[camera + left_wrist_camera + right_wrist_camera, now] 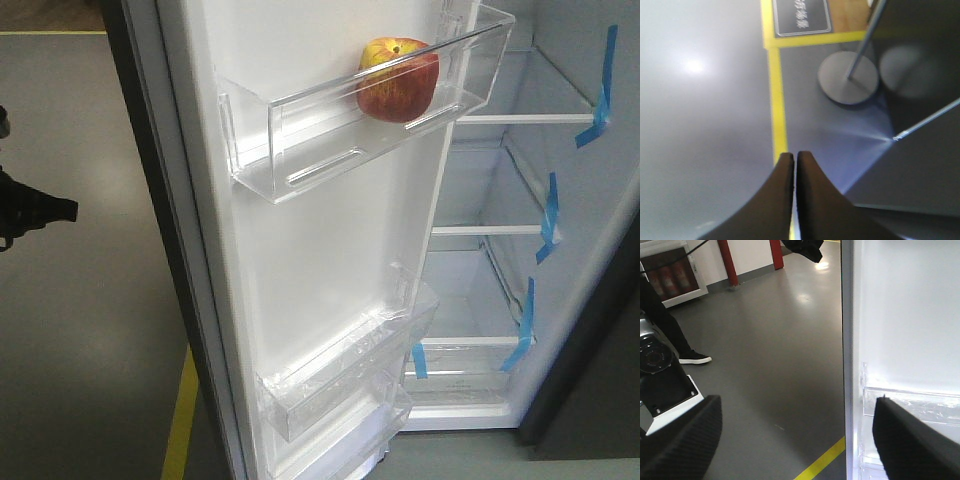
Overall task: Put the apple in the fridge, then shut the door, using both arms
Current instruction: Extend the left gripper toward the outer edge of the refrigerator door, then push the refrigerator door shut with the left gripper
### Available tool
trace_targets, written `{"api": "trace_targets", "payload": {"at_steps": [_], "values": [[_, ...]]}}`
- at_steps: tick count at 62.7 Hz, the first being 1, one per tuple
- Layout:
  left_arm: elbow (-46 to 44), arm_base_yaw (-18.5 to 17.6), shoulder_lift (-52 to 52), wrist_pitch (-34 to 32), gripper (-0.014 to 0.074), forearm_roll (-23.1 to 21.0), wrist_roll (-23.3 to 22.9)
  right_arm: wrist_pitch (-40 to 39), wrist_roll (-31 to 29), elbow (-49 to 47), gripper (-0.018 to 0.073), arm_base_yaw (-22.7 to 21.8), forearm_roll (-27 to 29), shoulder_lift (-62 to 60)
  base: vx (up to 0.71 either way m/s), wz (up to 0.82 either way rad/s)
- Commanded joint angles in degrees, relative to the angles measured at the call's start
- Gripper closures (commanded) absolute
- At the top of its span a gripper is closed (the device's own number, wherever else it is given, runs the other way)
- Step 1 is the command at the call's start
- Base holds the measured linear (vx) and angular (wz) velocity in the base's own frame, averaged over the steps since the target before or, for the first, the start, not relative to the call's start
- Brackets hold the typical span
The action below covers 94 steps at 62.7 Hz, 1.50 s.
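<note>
Grey floor (90, 330) flanks the open door (320, 240), apple (398, 80) in its bin (300, 150); left gripper (794, 155), pinched empty, hangs outside it, right gripper (797, 405) gapes empty inside.

The apple (398, 80) sits in the open door's (320, 260) upper bin (300, 135).

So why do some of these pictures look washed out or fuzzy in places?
Front view: fairly sharp, the apple clear behind its bin, though the white door lining is bright. Left wrist view: a glare spot on the floor, the close left gripper soft. Right wrist view: the door panel blown out white, the right gripper blurred.
</note>
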Motion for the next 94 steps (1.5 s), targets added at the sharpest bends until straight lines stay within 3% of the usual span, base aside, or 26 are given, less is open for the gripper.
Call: {"api": "trace_targets", "payload": {"at_steps": [1,16,34,52,70,82,94], "values": [[-5.2,-0.9,1.3,0.9,0.0582,-6.4,5.6,-2.7,-0.1,-1.2,-0.0027,-0.3,2.5,0.9,0.0,0.0],[-15.4,-1.6,11.1,8.1,0.0582,-24.0,16.5,-2.7,-0.1,-1.2,-0.0027,-0.3,2.5,0.9,0.0,0.0],[-25.4,-2.3,19.9,13.0,0.0582,-37.3,19.9,-2.7,-0.1,-1.2,-0.0027,-0.3,2.5,0.9,0.0,0.0],[-27.6,-6.7,20.7,17.6,0.0582,-39.0,22.8,-2.7,-0.1,-1.2,-0.0027,-0.3,2.5,0.9,0.0,0.0],[-27.6,-7.5,19.3,23.9,0.0583,-42.8,27.8,-2.7,-0.1,-1.2,-0.0027,-0.3,2.5,0.9,0.0,0.0],[-27.6,-8.8,17.4,26.3,0.0604,-43.4,27.9,-2.7,-0.1,-1.2,-0.0027,-0.3,2.5,0.9,0.0,0.0],[-27.6,-13.0,16.2,26.7,0.0604,-43.5,28.4,-2.7,-0.1,-1.2,-0.0027,-0.3,2.5,0.9,0.0,0.0]]}}
